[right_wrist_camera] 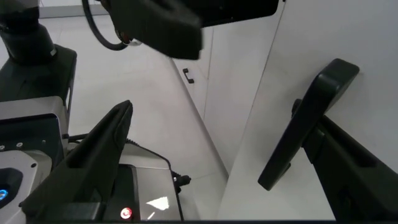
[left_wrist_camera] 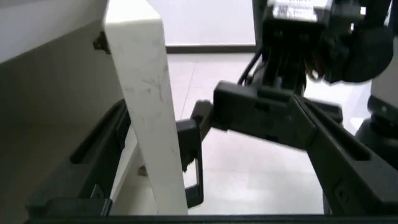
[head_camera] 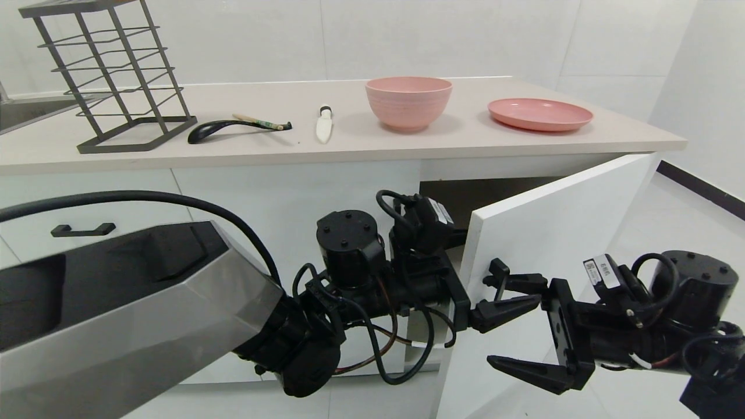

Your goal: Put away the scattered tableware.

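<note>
On the beige counter (head_camera: 174, 152) lie a black spoon (head_camera: 209, 129), a pair of chopsticks (head_camera: 259, 121) and a white utensil (head_camera: 324, 124). A pink bowl (head_camera: 408, 102) and a pink plate (head_camera: 539, 113) sit farther right. Below, the white cabinet door (head_camera: 559, 215) stands partly open. My left gripper (head_camera: 506, 297) is open and straddles the door's free edge (left_wrist_camera: 149, 124), one finger (left_wrist_camera: 93, 168) inside and the other outside beside the black handle (left_wrist_camera: 193, 155). My right gripper (head_camera: 489, 321) is open in front of the door's outer face, fingers (right_wrist_camera: 311, 124) wide apart.
A dark wire dish rack (head_camera: 113, 75) stands at the counter's left end, next to a sink (head_camera: 29, 110). A drawer with a black handle (head_camera: 82, 230) is at the left. The cabinet opening (head_camera: 465, 198) is dark. White floor (head_camera: 669, 227) lies to the right.
</note>
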You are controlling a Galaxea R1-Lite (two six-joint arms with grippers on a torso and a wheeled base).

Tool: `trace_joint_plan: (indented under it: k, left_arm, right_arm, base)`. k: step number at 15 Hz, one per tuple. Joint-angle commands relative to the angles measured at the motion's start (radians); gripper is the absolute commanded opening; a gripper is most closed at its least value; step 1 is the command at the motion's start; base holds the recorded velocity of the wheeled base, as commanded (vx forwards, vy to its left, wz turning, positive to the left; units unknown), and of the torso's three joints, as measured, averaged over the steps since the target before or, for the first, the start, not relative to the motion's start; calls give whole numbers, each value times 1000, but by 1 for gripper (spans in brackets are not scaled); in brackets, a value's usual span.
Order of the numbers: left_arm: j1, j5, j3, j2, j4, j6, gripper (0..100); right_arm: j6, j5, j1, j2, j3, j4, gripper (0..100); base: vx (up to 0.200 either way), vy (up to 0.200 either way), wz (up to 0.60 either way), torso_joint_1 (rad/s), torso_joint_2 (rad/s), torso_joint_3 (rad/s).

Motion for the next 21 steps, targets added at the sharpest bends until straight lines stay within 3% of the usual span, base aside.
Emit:
trace_joint_plan:
  k: [1, 13, 16, 19, 21]
  left_arm:
    - [-17, -4, -6, -3, -5, -2, 100]
    - [-60, 20, -6, -8, -11, 1, 100]
    - [-58, 77, -28, 6, -12, -1, 100]
    - [-57, 92, -48, 15, -12, -2, 100]
    - [-54, 131, -66, 29, -12, -5, 100]
  right_arm:
    - [1, -12, 1, 54, -7, 14, 100]
    - [-3, -12, -174, 105, -65, 14, 100]
    - [-6, -12, -209, 64, -39, 14, 100]
    - [-8, -111, -294, -91, 87, 16, 100]
    - [-13, -120, -331, -228, 174, 16, 100]
  base:
    - [0, 0, 0, 0, 0, 0]
    - [0, 0, 0, 0, 0, 0]
    - [0, 0, 0, 0, 0, 0]
    - [0, 0, 0, 0, 0, 0]
    - [0, 0, 0, 0, 0, 0]
